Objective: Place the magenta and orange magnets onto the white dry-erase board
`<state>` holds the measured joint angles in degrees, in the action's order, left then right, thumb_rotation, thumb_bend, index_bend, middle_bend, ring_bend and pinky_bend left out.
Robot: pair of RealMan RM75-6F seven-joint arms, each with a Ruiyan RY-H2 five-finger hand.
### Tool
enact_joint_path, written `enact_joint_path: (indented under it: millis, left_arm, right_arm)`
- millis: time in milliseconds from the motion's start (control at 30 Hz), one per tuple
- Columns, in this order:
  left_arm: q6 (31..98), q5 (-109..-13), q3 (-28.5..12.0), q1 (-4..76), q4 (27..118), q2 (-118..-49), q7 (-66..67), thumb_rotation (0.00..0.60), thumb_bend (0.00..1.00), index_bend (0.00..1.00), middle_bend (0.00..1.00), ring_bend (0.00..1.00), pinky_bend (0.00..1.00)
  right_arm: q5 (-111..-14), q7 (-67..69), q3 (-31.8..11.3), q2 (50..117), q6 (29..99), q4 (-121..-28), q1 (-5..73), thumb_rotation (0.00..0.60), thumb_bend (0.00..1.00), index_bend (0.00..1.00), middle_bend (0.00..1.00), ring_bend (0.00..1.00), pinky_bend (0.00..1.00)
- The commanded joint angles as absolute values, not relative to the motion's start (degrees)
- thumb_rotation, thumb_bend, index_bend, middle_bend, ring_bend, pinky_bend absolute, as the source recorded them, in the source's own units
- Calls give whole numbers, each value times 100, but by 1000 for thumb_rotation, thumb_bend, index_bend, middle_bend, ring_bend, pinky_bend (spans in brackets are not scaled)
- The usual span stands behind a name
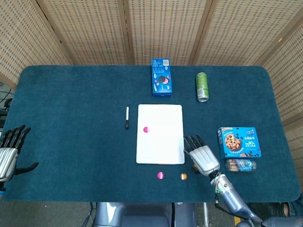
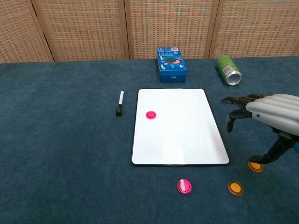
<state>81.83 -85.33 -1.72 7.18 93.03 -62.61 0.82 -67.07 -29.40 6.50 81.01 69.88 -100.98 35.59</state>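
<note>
Board centre-table, one magenta magnet on it. Second magenta and two orange magnets off-board, near edge. Right hand beside board, fingers spread, empty. Left hand far left, fingers spread.

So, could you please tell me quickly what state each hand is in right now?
Left hand: open, fingers apart, holding nothing, at the table's left edge.
Right hand: open, holding nothing, right of the board.

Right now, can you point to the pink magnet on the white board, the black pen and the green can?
pink magnet [image 2: 150, 114], chest view, middle of its top.
black pen [image 2: 119, 103], chest view, middle of its barrel.
green can [image 2: 227, 70], chest view, its side as it lies.
</note>
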Motion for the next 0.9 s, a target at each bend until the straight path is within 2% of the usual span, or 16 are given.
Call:
enact_joint_path:
  millis: [33, 500, 600, 900]
  left_arm:
    - [8192, -8547, -169, 717, 9314, -6262, 97, 600, 0, 0, 0, 0, 7]
    - [8219, -8571, -158, 706, 9342, -6255, 105, 600, 0, 0, 0, 0, 7]
    - [8231, -8570, -163, 703, 9336, -6259, 99, 600, 0, 0, 0, 0, 7]
    - [8217, -8565, -158, 707, 9352, -6262, 136, 600, 0, 0, 0, 0, 7]
  right_arm:
    - [-6651, -2806, 605, 8220, 6924, -9975, 3438, 600, 260, 328, 0, 0, 0]
    - [-6725, -2375, 537, 8623, 6709, -9123, 2959, 600, 264, 379, 0, 0, 0]
    - [-6792, -2273, 520, 8643, 6653, -9034, 2895, 600, 303, 391, 0, 0, 0]
    - [-6901, -2184, 379, 8616, 6507, -8972, 2817, 600, 317, 394, 0, 0, 0]
